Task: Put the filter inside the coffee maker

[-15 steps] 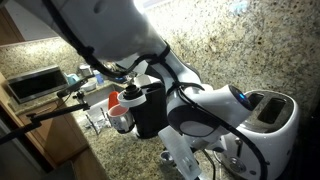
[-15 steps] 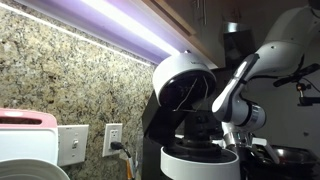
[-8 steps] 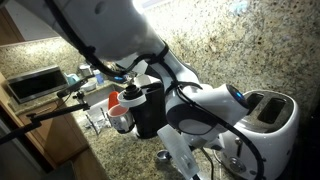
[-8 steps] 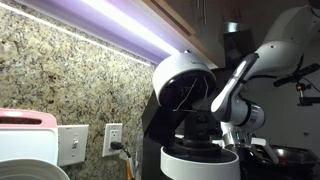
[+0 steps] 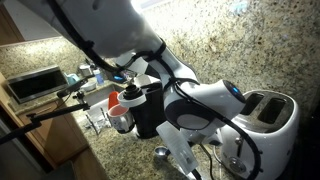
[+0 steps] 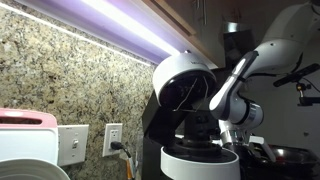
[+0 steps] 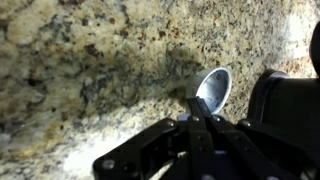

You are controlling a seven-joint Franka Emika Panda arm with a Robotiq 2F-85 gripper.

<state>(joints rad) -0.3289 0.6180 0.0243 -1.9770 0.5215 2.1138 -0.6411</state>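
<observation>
The filter (image 7: 214,86), a small shiny silver metal cup, lies on the granite counter in the wrist view. My gripper (image 7: 197,103) is shut, with its two fingers pressed together on the filter's near rim. In an exterior view the filter (image 5: 160,154) shows as a small silver disc at the foot of the coffee maker (image 5: 147,108), with the gripper (image 5: 172,153) right beside it. The coffee maker's black body (image 7: 288,112) stands just to the filter's right. Its pale rounded top (image 6: 181,84) is raised over the black base (image 6: 198,162).
A white two-slot toaster (image 5: 270,112) stands beside the arm, and a pink-edged white board and a dish fill a lower corner. A white mug with a red-orange inside (image 5: 120,110) stands next to the coffee maker. A wall outlet (image 6: 113,139) sits on the granite backsplash.
The jaws have closed from part open to fully shut on the filter's rim. The filter has shifted slightly on the counter. The arm has barely moved.
</observation>
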